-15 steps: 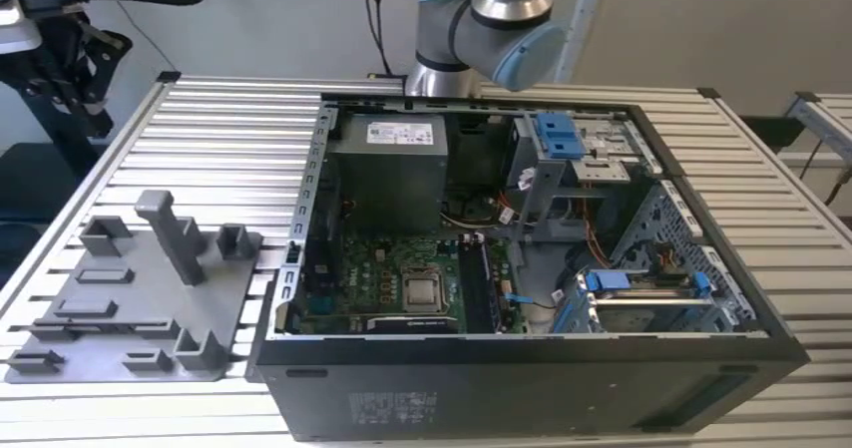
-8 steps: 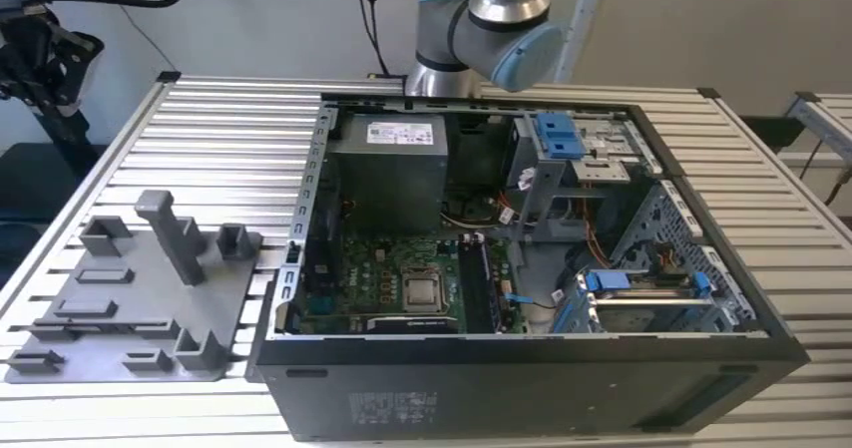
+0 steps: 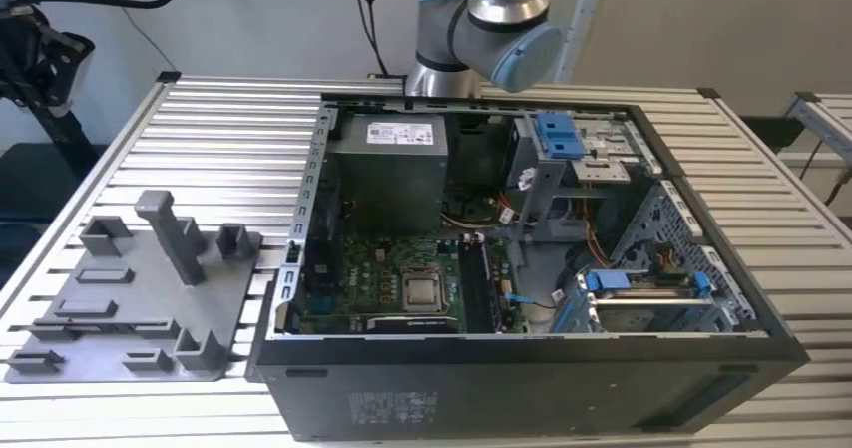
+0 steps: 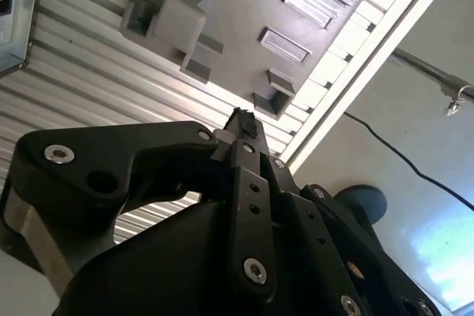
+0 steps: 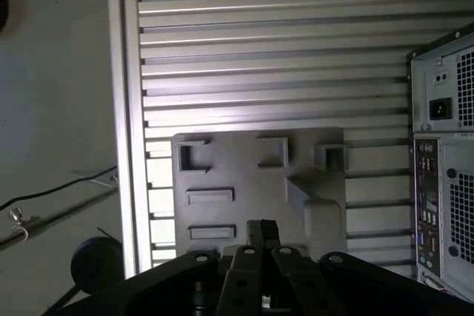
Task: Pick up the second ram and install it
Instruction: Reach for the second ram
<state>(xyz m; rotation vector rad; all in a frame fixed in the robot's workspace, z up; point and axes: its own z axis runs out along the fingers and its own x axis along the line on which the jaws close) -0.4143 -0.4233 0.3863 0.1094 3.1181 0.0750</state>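
Second ram (image 3: 474,283): likely the dark stick in the holder tray outside the computer case (image 3: 533,388), but you can't confirm it. Gripper (image 5: 261,230) is pinched narrow with nothing seen held, above the holder tray (image 5: 244,175) outside the case. Make sure the stick sits level with both ends latched. Count: one gripper, one tray, one case.

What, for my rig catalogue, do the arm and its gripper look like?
The arm is a silver metal tube with grey joint housings and pale blue caps. The gripper is matte black, built of linked bars with silver pins.
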